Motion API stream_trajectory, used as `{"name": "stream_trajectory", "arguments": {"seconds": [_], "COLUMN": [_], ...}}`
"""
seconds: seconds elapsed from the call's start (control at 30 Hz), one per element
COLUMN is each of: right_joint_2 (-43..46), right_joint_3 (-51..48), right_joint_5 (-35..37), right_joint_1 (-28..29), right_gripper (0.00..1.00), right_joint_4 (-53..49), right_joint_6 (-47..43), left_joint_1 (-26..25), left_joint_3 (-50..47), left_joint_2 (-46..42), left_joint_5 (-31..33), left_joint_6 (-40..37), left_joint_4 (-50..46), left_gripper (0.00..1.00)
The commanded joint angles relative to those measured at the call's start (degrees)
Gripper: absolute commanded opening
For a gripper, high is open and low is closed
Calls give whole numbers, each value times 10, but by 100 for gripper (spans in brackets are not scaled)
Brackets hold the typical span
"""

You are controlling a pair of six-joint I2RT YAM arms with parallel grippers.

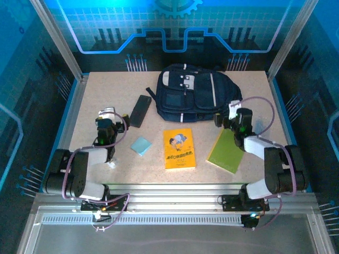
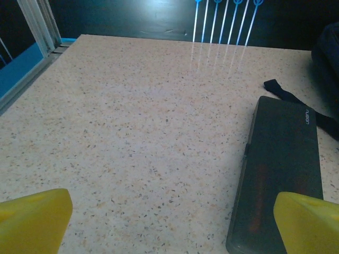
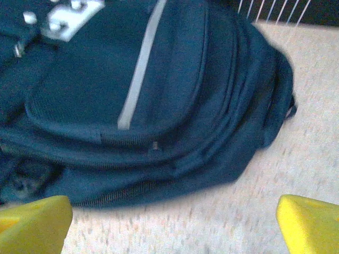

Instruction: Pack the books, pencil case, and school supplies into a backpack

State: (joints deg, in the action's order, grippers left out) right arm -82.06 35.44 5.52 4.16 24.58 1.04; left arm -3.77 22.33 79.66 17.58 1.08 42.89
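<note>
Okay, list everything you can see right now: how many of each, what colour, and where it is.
backpack: one, dark navy with pale stripes, far middle of the table
pencil case: one, black, lying flat left of the backpack
light-blue pad: one, light blue, near side, left of centre
orange-yellow book: one, cartoon cover, near centre
lime-green book: one, plain, near right
table: one, speckled beige, under everything
left pincer: one, yellow tips, open, by the pencil case's near end
right pincer: one, yellow tips, open, facing the backpack
</note>
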Motion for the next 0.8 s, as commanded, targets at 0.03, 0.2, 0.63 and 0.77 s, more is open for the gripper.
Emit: {"name": "stream_trajectory", "arguments": {"seconds": [0.03, 0.2, 0.63, 0.77], "right_joint_2": [37, 24, -227, -320], "right_joint_3": [82, 172, 500, 629], "right_joint_5": [-14, -35, -135, -139], "right_joint_1": [3, 14, -4, -34], "right_gripper": [100, 100, 100, 100], "right_joint_4": [-142, -239, -467, -551], "right_joint_6": [19, 53, 193, 186], "left_joint_1": [-33, -59, -273, -327], "left_joint_3": [81, 200, 354, 391], "left_joint_2": [-80, -85, 108, 169], "left_joint_5": [52, 92, 124, 137], "left_joint_6": [24, 154, 528, 597], "left_joint_4": [-151, -352, -510, -517], "left_gripper": [99, 99, 99, 99]}}
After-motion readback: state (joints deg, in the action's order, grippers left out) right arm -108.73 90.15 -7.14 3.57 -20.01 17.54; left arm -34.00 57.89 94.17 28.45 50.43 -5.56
